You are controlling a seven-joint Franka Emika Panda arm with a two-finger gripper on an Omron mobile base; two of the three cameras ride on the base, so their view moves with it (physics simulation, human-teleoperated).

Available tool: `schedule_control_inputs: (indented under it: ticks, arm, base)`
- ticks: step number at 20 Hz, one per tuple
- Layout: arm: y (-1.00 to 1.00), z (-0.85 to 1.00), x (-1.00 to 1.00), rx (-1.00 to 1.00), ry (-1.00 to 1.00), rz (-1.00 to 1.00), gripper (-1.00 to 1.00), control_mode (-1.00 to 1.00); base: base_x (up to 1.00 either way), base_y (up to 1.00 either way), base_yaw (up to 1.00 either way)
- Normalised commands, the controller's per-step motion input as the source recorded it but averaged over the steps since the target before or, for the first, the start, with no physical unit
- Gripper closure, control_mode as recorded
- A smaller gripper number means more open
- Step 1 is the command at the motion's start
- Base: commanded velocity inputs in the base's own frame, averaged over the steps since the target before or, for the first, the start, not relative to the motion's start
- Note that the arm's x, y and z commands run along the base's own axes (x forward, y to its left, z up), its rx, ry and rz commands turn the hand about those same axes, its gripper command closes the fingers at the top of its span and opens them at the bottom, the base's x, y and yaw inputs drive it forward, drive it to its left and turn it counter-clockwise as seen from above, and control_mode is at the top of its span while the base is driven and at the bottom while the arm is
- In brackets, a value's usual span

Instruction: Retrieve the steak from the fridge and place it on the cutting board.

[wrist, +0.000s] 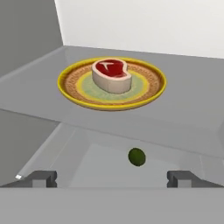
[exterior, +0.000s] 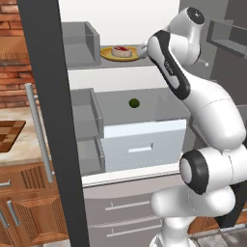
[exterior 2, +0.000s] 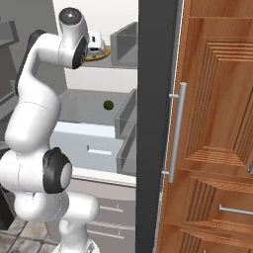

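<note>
With the fridge (exterior: 46, 120) door open, steak (wrist: 112, 75) sits on a yellow plate (wrist: 72, 89) on the upper shelf. Green fruit (wrist: 137, 157) lies on the shelf below. Gripper (wrist: 112, 178) fingers spread, holding nothing. Cutting board (exterior: 8, 135) far left. No readable text.

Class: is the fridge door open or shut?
Open. The fridge interior shows: the steak on its plate on a shelf, and the door stands edge-on.
</note>
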Motion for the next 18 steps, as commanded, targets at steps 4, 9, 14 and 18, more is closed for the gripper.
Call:
schedule_control_inputs:
  ticks: [4,9,14,18]
  arm:
    - [0.03,0.0,0.35,0.0,0.0,0.08,-1.0,-1.0]
    - [0.0,0.0,0.33,0.0,0.02,0.09,-1.0,-1.0]
    - [0.0,0.0,0.42,0.0,0.04,0.09,-1.0,-1.0]
    - [0.01,0.0,0.41,-0.01,0.13,0.06,-1.0,-1.0]
  base:
    - [0.0,0.0,0.0]
    - [0.0,0.0,0.0]
    - [0.0,0.0,0.0]
    - [0.0,0.0,0.0]
